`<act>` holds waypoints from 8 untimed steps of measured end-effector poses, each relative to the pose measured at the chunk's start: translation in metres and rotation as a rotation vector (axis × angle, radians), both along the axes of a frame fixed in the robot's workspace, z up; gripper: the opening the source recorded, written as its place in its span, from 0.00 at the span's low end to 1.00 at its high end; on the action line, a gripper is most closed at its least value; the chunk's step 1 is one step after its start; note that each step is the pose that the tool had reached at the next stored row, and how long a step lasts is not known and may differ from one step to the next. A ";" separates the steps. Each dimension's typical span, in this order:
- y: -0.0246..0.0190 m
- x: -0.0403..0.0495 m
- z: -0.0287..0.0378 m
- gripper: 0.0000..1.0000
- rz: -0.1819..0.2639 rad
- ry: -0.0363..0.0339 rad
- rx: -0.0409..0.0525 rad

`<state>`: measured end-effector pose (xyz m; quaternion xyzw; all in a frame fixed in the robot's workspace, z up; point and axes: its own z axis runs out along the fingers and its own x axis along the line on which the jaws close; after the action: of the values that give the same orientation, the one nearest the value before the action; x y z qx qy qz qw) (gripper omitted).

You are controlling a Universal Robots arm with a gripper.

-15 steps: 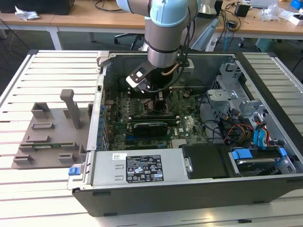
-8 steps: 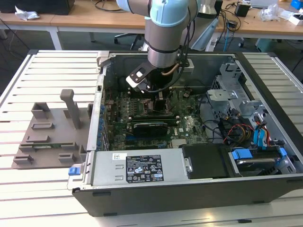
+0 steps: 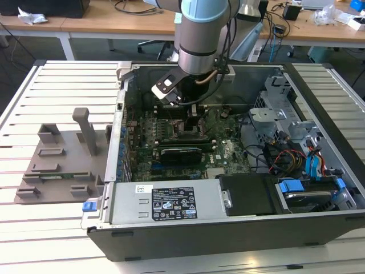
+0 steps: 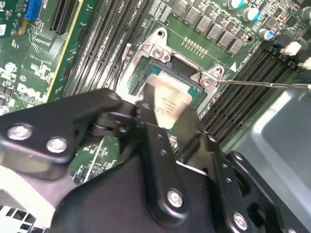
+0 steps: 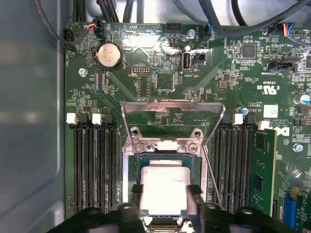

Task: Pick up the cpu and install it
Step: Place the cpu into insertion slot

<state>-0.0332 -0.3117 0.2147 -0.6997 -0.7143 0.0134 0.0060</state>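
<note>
- One arm (image 3: 199,34) hung down into the open computer case (image 3: 171,237), which lay on a slatted table (image 3: 34,228).
- Its gripper (image 5: 164,201) was closing on the cpu (image 5: 163,182), with a black finger (image 5: 137,194) beside each of two opposite edges.
- The cpu lay level within the socket (image 5: 165,156) on the green motherboard (image 5: 228,87); whether it was fully seated could not be told.
- The socket's metal load plate (image 5: 172,103) stood hinged open just beside it.
- Black memory slots (image 5: 92,165) flanked the socket on both sides.
- A grey fixture (image 3: 63,165) rested on the table, beside the case on the exterior view's left.
</note>
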 end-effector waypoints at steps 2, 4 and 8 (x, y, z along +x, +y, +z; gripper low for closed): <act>0.0000 0.0000 0.0037 0.36 0.000 0.0000 0.0000; 0.0000 0.0000 0.0081 0.24 0.000 0.0000 0.0000; 0.0000 0.0000 0.0211 0.11 0.000 0.0000 0.0000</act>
<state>-0.0332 -0.3117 0.2358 -0.6997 -0.7143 0.0134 0.0059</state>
